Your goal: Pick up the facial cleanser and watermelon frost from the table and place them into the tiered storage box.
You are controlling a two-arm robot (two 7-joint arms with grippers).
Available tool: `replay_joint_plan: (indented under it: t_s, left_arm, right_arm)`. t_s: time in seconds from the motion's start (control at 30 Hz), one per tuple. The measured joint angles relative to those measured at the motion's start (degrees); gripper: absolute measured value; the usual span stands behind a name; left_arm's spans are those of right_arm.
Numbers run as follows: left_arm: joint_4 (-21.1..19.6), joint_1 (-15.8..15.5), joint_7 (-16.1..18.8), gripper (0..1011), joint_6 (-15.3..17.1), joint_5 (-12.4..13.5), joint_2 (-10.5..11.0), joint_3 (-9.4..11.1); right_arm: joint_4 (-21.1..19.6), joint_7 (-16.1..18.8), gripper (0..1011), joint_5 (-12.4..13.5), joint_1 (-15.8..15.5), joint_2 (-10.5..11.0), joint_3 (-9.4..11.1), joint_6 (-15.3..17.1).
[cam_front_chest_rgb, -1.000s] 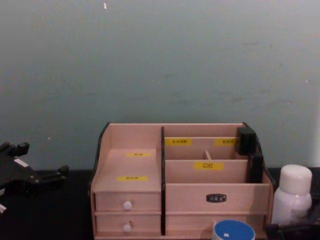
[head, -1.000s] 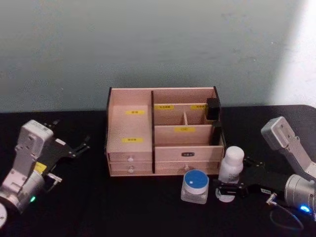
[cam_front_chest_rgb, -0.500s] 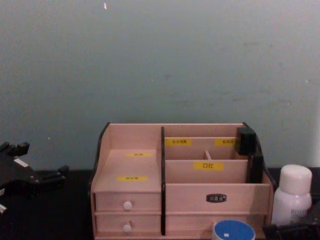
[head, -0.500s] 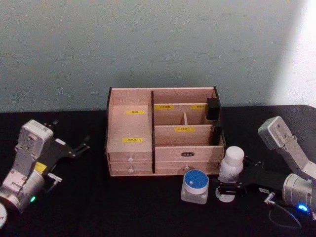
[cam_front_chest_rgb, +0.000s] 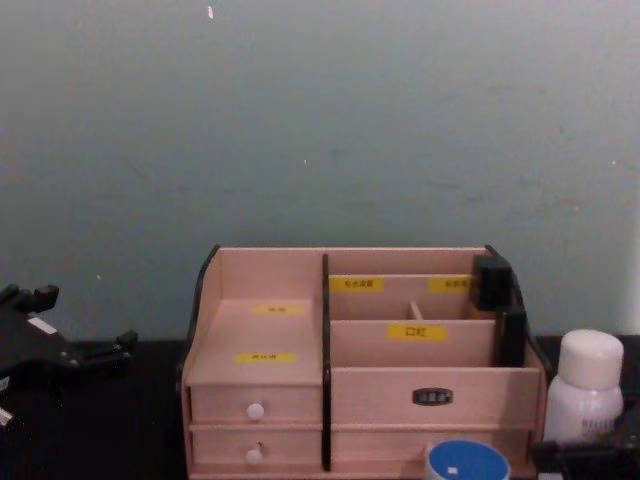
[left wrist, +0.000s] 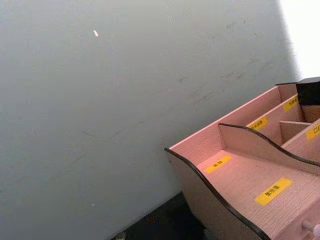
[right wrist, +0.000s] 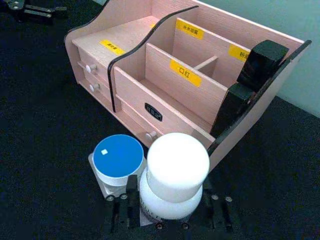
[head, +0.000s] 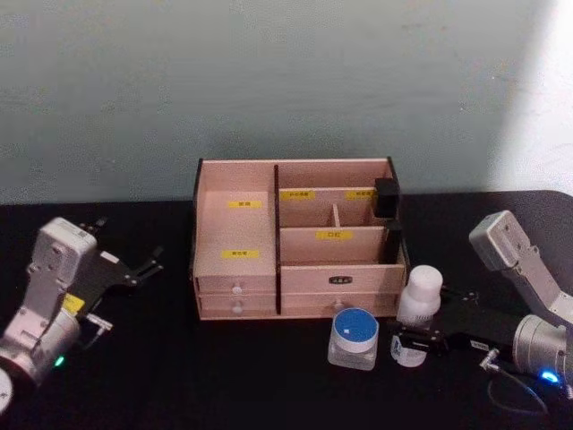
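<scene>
One black table [head: 224, 367] is carrying one tiered storage box [head: 237, 235], which is standing upright toward the back wall and showing five yellow labels. Two grippers are flanking it. In front of the box's right end, two containers are standing just beside each other: one white-capped bottle [head: 421, 291] and, to its left, one shorter blue-lidded jar [head: 354, 336]. Both are sitting outside the box.

The right gripper [head: 414, 343] is lying low on the table, its two fingers [right wrist: 131, 197] closing around the bottle's lower body from either side; the nearer finger is also sitting right beside the jar. The left gripper [head: 125, 246] is resting well apart from the box on its left, fingers spread wide and holding nothing.
</scene>
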Motion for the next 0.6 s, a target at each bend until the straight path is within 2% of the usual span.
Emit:
replay_joint_plan:
  t_s: [0.1,0.23,0.6]
  left_arm:
    - [0.00,0.00,0.00,1001,0.00,0.00,0.00,0.00]
    - [0.00,0.00,0.00,1001,0.00,0.00,0.00,0.00]
    - [0.00,0.00,0.00,1001,0.00,0.00,0.00,0.00]
  right_arm:
    - [-0.01,0.00,677,0.03,-0.01,0.01,0.02,0.00]
    - [-0.03,0.00,606,0.07,-0.02,0.01,0.03,0.00]
    - [-0.17,0.06,595,0.22,-0.14,0.08,0.10,-0.01]
